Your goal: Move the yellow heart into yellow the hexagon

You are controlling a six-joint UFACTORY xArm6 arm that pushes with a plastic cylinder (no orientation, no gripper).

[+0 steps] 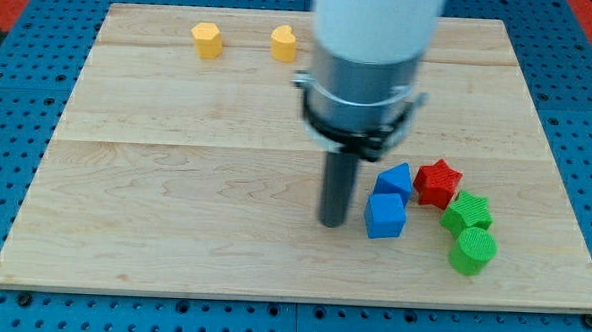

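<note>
Wooden table [174, 211], yellow heart [283, 43] near the view's top just right of the yellow hexagon [207, 41], apart, tool a bare rod without jaws, its tip [333, 223] just left of the blue cube [385, 216], well apart from both yellow blocks

The board [174, 211] is pale wood with a smooth, matt grain. The yellow heart [283, 42], yellow hexagon [207, 40], blue cube [385, 215] and red star [438, 182] look like matt plastic. My tip [333, 223] ends a dark, dull rod below a glossy white housing [377, 29].
</note>
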